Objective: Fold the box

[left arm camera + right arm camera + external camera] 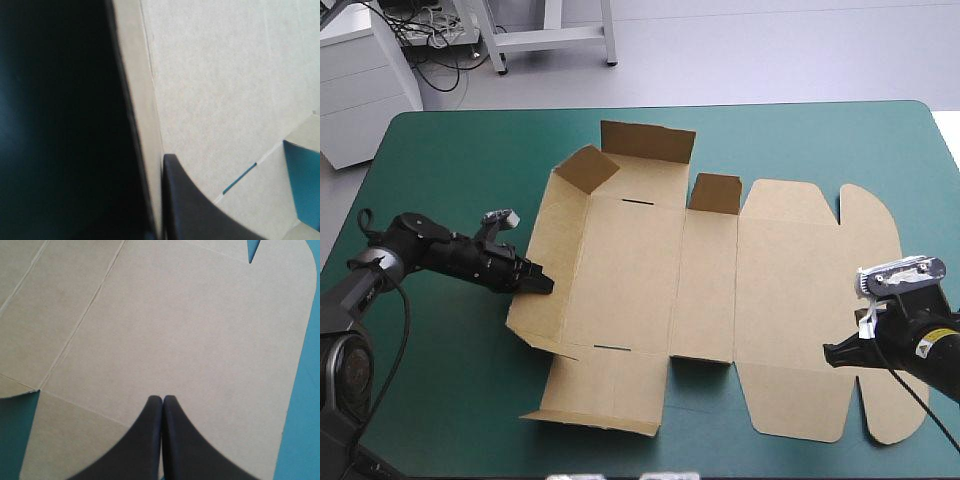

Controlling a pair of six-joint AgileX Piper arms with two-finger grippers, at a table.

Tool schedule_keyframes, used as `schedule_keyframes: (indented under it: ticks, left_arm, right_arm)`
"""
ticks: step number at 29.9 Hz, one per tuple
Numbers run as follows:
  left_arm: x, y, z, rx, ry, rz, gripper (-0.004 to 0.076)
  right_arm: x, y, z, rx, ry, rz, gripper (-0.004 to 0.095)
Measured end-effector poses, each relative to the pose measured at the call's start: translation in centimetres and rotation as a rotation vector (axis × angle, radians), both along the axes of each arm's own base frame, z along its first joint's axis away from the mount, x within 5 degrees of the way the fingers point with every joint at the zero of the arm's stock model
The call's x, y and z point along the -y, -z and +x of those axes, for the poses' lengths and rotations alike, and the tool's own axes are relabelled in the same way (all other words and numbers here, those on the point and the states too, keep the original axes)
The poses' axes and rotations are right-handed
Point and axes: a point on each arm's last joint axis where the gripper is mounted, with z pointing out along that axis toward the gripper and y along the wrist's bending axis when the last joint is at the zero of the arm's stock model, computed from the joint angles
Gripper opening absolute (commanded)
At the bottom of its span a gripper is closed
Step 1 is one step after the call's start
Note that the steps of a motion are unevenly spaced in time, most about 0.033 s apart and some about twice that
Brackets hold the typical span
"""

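The box (pixel 720 280) lies opened out across the middle of the high view, reaching from left of centre almost to the right edge. Most of its brown board is flat on the teal-green cover (pixel 450 150). Its far flaps (pixel 647 140) near the upper centre stand up, and the left wall (pixel 545 260) is tilted up off the table. The rounded lid panels (pixel 865 230) on the right lie flat.

The left gripper (pixel 542 284) comes in from the left of the frame and meets that raised wall at its edge. In the left wrist view the wall's edge (pixel 142 125) runs straight down beside one black finger (pixel 200 210), and the far side is in deep shadow. The fingers look clamped on the board.

The right gripper (pixel 835 352) sits at the lower right of the high view, over the lid. Its fingers (pixel 172 440) are pressed together in one point, holding nothing, with flat board (pixel 175 315) ahead of them.
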Motion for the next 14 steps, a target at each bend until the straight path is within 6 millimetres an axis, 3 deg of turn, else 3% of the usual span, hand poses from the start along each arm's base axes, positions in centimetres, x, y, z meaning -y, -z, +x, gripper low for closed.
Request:
schedule_keyframes:
  ticks: [7,14]
  left_arm:
    - [3.4,-7.8,2.7,0.269,0.130,0.296,-0.0032]
    - [8.6,-15.5,2.9,0.595,0.259,0.528,-0.0032]
  right_arm:
    - [0.0,0.0,0.0,0.000,0.000,0.000,-0.0023]
    - [0.0,0.0,0.0,0.002,0.001,-0.002,-0.0023]
